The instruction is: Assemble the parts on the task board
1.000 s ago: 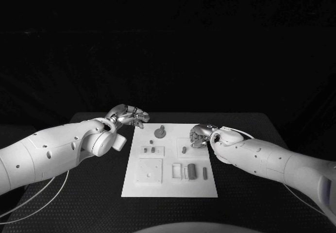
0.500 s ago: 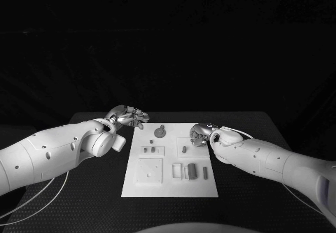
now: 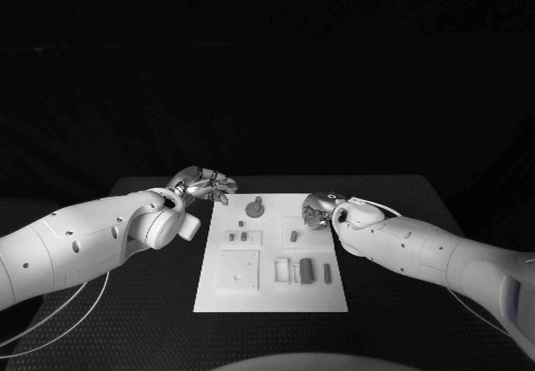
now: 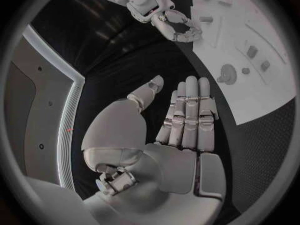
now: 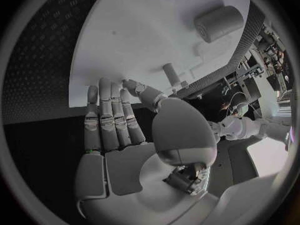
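White task board [image 3: 271,297] sits mid black table [image 3: 145,325] in head view, w/ grey parts across it: we see a round knobbed part [image 3: 255,208] at the far end, small pegs [image 3: 239,239] on the left-middle, a fat cylinder [image 3: 307,270] w/ a thin pin [image 3: 327,273] just beside it nearer us. Left hand [image 3: 204,185] hovers off the board's far-left corner, fingers apart, nothing in them. Right hand [image 3: 318,212] is over the board's far-right edge, fingers bent down toward the surface; we can't tell from here if it grips anything. Left wrist view: left hand [image 4: 181,120] flat, fingers straight & side by side, thumb out, empty, over table beside the board [image 4: 262,92]; the right hand [image 4: 178,27] shows across it. Right wrist view: right hand [image 5: 115,120] extended flat, empty, fingertips [image 5: 103,85] at the board's edge [image 5: 144,40], cylinder [image 5: 217,23] & a short peg [image 5: 172,75] lying on the board.
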{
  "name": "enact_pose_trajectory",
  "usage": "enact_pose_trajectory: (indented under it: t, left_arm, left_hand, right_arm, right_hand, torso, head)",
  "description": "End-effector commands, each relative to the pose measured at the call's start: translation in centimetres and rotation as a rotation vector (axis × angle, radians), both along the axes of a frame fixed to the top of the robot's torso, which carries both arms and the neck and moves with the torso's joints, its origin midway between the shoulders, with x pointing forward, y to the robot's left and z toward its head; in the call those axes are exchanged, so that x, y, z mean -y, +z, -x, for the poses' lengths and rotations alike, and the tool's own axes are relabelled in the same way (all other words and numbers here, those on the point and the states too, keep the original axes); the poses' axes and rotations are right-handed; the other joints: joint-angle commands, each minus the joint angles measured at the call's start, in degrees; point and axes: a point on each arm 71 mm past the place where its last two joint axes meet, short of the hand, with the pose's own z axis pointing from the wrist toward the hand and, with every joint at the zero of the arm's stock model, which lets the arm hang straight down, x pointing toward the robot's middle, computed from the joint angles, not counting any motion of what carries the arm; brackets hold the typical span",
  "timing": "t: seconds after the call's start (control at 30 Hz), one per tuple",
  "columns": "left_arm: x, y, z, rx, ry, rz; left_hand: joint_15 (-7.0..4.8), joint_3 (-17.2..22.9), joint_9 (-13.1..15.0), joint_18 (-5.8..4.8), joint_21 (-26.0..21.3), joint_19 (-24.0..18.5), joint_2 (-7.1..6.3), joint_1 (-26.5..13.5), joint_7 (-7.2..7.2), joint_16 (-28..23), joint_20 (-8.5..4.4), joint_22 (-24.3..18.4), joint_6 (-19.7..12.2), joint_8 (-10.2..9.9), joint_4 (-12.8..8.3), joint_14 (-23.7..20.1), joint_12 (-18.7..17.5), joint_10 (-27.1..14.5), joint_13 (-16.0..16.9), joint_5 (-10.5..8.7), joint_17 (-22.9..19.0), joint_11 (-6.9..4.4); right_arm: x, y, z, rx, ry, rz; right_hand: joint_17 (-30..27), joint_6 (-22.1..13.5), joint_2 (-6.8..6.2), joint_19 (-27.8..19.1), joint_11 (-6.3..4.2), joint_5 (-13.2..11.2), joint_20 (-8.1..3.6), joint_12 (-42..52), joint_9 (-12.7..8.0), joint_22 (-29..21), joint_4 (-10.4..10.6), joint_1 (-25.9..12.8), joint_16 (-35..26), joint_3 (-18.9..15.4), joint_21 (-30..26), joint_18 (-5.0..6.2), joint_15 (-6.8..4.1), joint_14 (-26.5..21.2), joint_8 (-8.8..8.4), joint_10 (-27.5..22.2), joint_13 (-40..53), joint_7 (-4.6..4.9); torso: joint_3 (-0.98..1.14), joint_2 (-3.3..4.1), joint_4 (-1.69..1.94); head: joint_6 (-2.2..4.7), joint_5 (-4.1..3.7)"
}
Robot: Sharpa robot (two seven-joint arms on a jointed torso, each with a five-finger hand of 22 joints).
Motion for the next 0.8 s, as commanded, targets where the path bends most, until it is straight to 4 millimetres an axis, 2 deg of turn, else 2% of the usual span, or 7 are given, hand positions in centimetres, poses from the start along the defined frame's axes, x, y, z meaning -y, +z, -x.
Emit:
enact_pose_trajectory:
  t: [0.03, 0.23, 0.5, 0.8]
  left_arm:
    - [0.2, 0.0, 0.1, -0.008, -0.015, 0.013]
    - [0.2, 0.0, 0.1, -0.01, -0.013, 0.012]
    - [0.1, 0.0, 0.1, -0.014, -0.01, 0.009]
    - [0.1, 0.0, 0.1, -0.018, -0.011, 0.008]
  left_hand:
    - [0.02, -0.33, -0.1, 0.05, -0.4, 0.38, 0.11, -0.62, 0.01, -0.22, 0.12, -0.08, -0.57, 0.2, 0.08, 0.31, -0.17, -0.58, -0.07, 0.18, 0.09, 0.0]
    - [0.02, -0.35, -0.12, 0.05, -0.45, 0.4, 0.08, -0.64, 0.02, -0.27, 0.13, -0.11, -0.62, 0.2, 0.09, 0.33, -0.17, -0.63, -0.07, 0.18, 0.15, 0.01]
    - [0.03, -0.41, -0.15, 0.05, -0.52, 0.43, -0.02, -0.7, 0.06, -0.38, 0.13, -0.15, -0.73, 0.2, 0.09, 0.35, -0.19, -0.74, -0.08, 0.17, 0.26, 0.05]
    - [0.04, -0.43, -0.19, 0.05, -0.58, 0.46, -0.06, -0.71, 0.1, -0.47, 0.14, -0.18, -0.83, 0.2, 0.1, 0.37, -0.19, -0.83, -0.09, 0.17, 0.36, 0.07]
  right_arm:
    - [0.0, -1.6, 0.8, -0.08, 0.019, 0.062]
    - [-0.4, -2.4, 1.4, -0.084, 0.037, 0.07]
    - [-1.0, -2.4, 1.7, -0.069, 0.062, 0.082]
    - [-0.9, -2.8, 1.9, -0.062, 0.083, 0.133]
  right_hand:
    - [0.33, 0.82, 0.39, 0.5, -0.05, -0.21, -0.06, -0.13, -0.05, 1.31, 0.03, 0.1, 0.13, 0.11, 0.19, 1.18, -0.02, 0.35, 0.4, 0.72, -1.44, -0.18]
    - [0.69, 1.38, -0.1, -0.36, 0.08, -0.19, 0.04, -1.25, -0.3, 1.26, 0.05, -0.18, -0.62, -0.06, -0.34, 0.95, 0.38, -0.6, 0.34, 0.92, -1.79, -0.38]
    - [0.78, 0.89, -1.02, -2.74, 0.55, -0.21, 0.28, -3.04, -0.9, 1.23, 0.14, -0.24, -2.22, -0.21, -0.79, 0.32, 1.37, -2.53, -0.38, 0.63, -2.43, -0.06]
    - [0.85, 0.65, -1.85, -3.28, 0.68, -0.21, 0.28, -3.55, -1.1, 1.26, -0.01, 0.21, -2.58, -0.22, -0.71, 0.21, 1.54, -2.85, -0.62, 0.55, -2.62, 0.06]
  torso:
    - [0.06, 0.13, -0.03]
    - [0.15, 0.21, 0.01]
    - [0.21, 0.33, -0.01]
    - [0.31, 0.42, 0.01]
  head:
    - [-0.1, -0.11]
    - [-0.23, -0.13]
    - [-0.38, 0.03]
    - [-0.47, -0.02]
